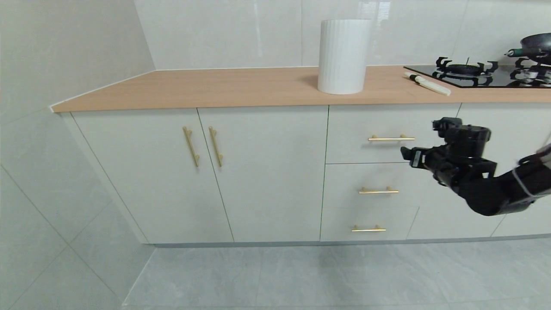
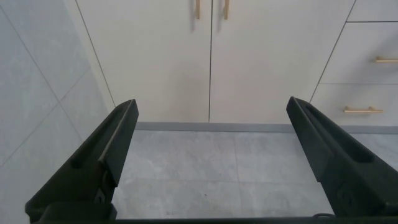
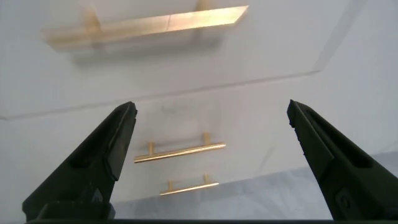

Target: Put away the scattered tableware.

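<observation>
Right claw (image 3: 211,111), jaws spread wide, hovers near the top drawer handle (image 1: 391,138); next it probably must grip and pull.

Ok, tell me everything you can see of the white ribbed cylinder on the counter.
The white cylinder is tall and straight-sided, with fine vertical ribs all round and a matte finish, perhaps ceramic or plastic. It stands upright on the wooden countertop, near the tiled back wall. Its top is seen edge-on, so whether it is open or holds anything cannot be told. Only the countertop touches it; the cream-handled utensil and the gas hob lie apart to its right.
</observation>
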